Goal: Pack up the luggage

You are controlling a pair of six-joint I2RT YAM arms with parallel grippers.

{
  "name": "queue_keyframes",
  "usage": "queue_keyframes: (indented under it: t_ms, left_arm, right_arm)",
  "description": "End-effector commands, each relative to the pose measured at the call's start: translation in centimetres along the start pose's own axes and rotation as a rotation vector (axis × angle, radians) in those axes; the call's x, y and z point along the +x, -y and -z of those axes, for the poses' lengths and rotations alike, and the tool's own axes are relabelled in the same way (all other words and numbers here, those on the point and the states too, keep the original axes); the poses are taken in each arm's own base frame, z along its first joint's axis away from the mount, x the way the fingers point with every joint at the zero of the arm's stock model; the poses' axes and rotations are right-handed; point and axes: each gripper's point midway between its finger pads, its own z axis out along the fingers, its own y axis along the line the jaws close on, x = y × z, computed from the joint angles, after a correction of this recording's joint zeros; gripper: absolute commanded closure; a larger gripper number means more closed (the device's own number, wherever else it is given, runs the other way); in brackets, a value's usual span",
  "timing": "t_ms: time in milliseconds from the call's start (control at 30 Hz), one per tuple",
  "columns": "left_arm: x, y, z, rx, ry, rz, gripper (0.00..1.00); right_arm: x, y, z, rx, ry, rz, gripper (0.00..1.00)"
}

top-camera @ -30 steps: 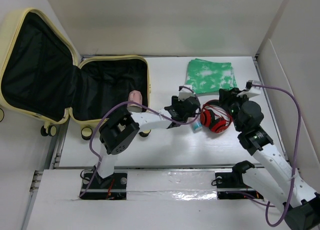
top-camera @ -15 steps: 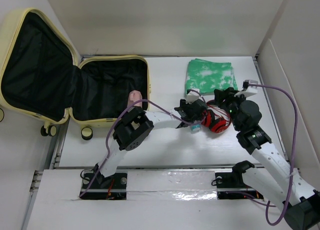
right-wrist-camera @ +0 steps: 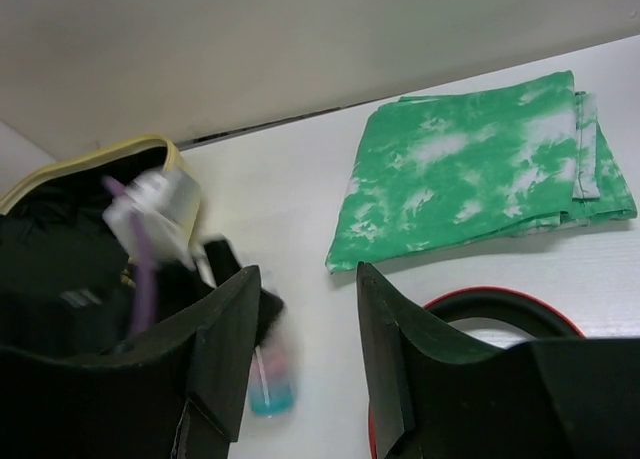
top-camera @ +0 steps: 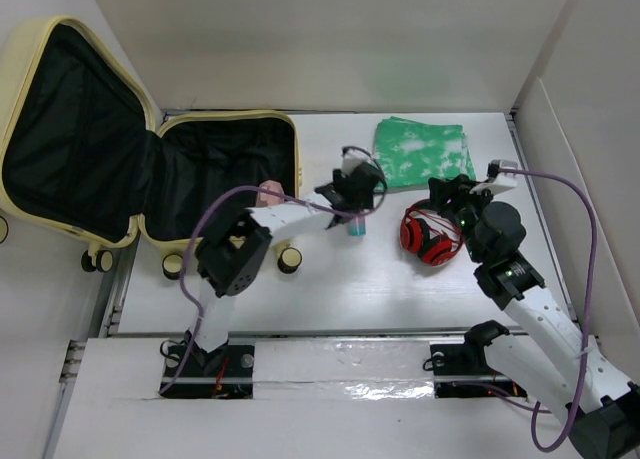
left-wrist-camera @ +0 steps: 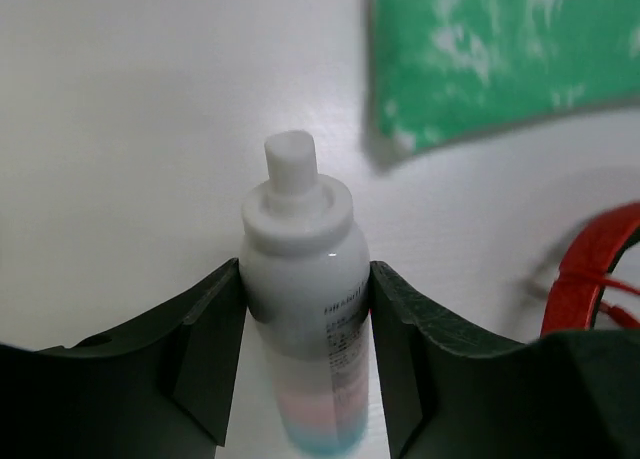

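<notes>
The white bench carries everything. The luggage – a pale yellow hard-shell suitcase – lies open at the far left corner. One shell is flat on the bench with its black lining up, and the lid is thrown back past the left edge. Its small black-and-cream wheels face the near edge. One small pink item shows on the lining of the flat shell.

A folded green-and-white tie-dye cloth lies flat against the far edge, right of the middle.

The left arm reaches from the near edge across to the middle of the bench. The left gripper has its fingers clamped on both sides of a small spray bottle. The bottle has a white body and a white cap that points toward the wrist camera, and its other end is tinted teal. It sits between the suitcase and the cloth's near left corner.

The right gripper hangs over the far side of a pair of red-and-black headphones, which lie near the right edge just below the cloth. Its fingers are spread apart with nothing between them.

A small pink rounded object sits just inside the suitcase's right rim, partly hidden by the left arm – what it is cannot be told.
</notes>
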Motion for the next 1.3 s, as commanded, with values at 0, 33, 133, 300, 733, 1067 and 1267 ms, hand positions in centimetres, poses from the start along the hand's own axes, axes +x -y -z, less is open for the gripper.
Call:
queue_keyframes:
  t_ms: [0,33,133,300,733,1067,1267]
  left_arm:
    - [-15.1,-4.5,6.6,0.061,0.259,0.179,1.00]
    - [-16.6,-6.0,6.9,0.062,0.274,0.203,1.00]
    - [-21.4,-12.7,7.6,0.041,0.326,0.287,1.00]
    - [-24.7,-22.8,9.2,-0.093,0.357,0.337,1.00]
    - [-13.6,-37.7,3.6,-0.527,0.071,0.229,0.99]
    - [-8.3,-36.7,0.0,-0.571,-0.107,0.168,0.72]
    - [-13.5,-34.1,3.2,-0.456,0.049,0.235,0.37]
  right_arm:
    - [-1.5,-1.1,0.2,-0.048,0.056,-0.017,0.51]
    - [-1.5,-1.1,0.2,-0.048,0.056,-0.017,0.51]
    - [-1.4,-1.1,0.2,-0.052,0.054,-0.015,0.51]
    - [-1.5,-1.3,0.2,-0.060,0.054,-0.017,0.51]
    - [-1.6,-1.6,0.4,-0.076,0.054,-0.017,0.51]
    - [-1.3,-1.3,0.1,-0.060,0.041,-0.011,0.51]
    - [-1.2,-0.9,0.1,-0.035,0.039,-0.012,0.50]
